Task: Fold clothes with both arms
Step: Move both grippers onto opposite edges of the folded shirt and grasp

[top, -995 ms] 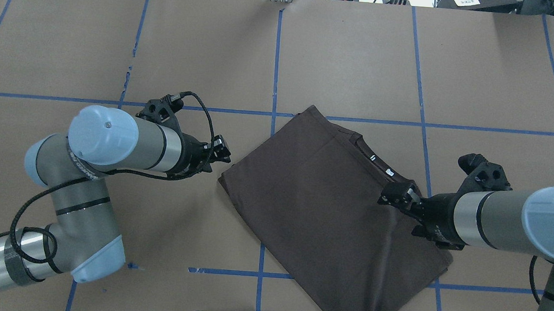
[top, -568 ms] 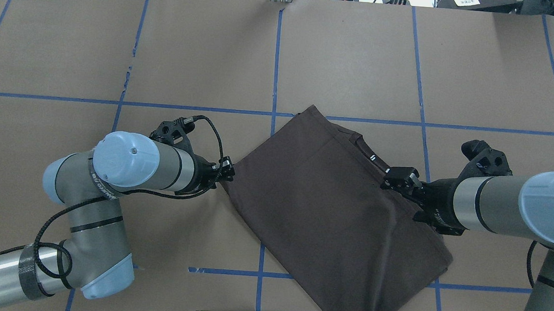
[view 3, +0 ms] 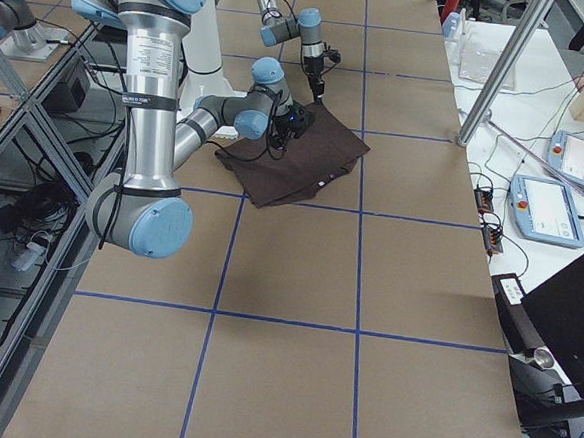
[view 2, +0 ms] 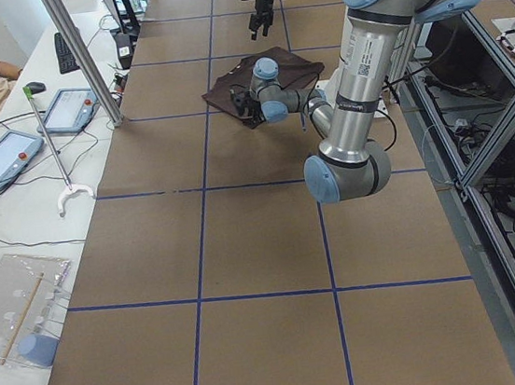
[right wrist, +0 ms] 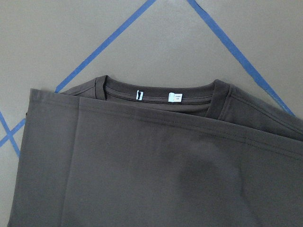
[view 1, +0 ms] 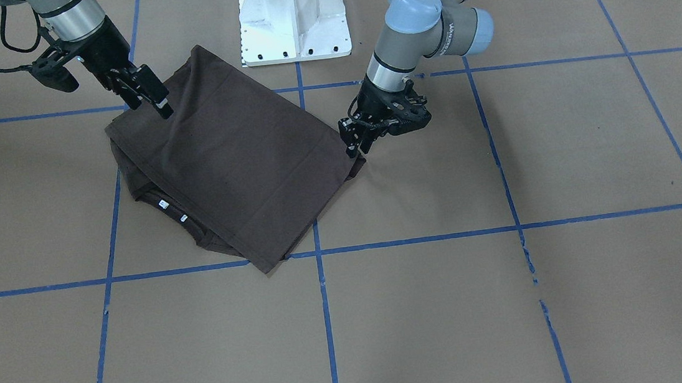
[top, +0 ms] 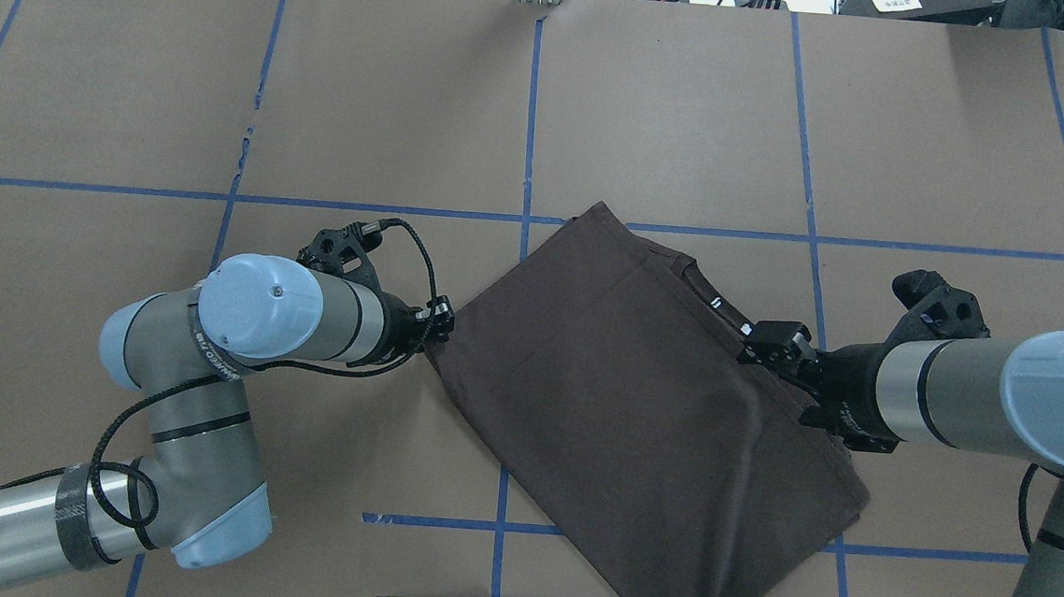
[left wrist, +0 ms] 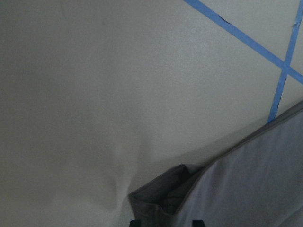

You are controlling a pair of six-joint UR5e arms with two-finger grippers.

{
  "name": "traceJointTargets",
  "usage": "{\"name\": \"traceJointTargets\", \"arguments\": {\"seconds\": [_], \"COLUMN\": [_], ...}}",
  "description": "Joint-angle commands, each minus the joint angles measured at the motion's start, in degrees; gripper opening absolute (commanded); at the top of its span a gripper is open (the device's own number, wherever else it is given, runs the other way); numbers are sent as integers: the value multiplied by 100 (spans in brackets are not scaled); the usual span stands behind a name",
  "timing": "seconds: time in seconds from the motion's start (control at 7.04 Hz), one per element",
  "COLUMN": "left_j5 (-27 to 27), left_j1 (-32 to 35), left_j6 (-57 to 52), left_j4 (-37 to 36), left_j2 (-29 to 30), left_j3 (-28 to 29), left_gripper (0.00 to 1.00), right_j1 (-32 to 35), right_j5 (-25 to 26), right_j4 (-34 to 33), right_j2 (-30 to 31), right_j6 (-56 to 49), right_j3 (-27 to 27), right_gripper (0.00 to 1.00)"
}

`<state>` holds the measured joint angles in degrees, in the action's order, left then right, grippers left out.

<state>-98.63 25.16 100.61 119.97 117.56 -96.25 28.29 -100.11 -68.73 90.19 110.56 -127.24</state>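
The dark brown T-shirt (top: 637, 409) lies folded into a slanted rectangle on the brown paper table, its collar and white labels (right wrist: 175, 97) peeking out at the far right edge. My left gripper (top: 438, 321) is low at the shirt's left corner. It is closing, and the fingertips (left wrist: 134, 222) stand on either side of that corner (left wrist: 161, 198). My right gripper (top: 770, 341) hovers over the shirt's right edge beside the collar, open and holding nothing. In the front view the left gripper (view 1: 354, 143) is at the shirt's (view 1: 237, 157) right corner and the right gripper (view 1: 154, 103) at its upper left.
The white pedestal base (view 1: 293, 18) stands just left of the shirt's near corner. Blue tape lines (top: 530, 130) cross the paper. An operator's tablets and cables (view 2: 8, 153) lie beyond the table's far edge.
My left arm has swung right and down until its gripper reached the shirt's left corner. My right gripper has shifted slightly towards the collar. The shirt has not moved.
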Motion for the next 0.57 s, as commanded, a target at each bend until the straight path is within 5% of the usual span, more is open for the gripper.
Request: {"name": "traceJointTargets", "arguments": {"seconds": [0.0, 0.43], "left_j5": [28, -7], "left_j1": [41, 732], "left_j6": [-15, -504], "left_j4": [0, -8], "left_j2": [4, 284], "left_j3": [10, 264], "left_gripper": [0, 0], "right_j1": [1, -8], "right_j5": [0, 0], "right_j4": [0, 0], "right_j2": [7, -72], "right_j6": [10, 1], "right_j3": [15, 15], "right_gripper": [100, 100]}}
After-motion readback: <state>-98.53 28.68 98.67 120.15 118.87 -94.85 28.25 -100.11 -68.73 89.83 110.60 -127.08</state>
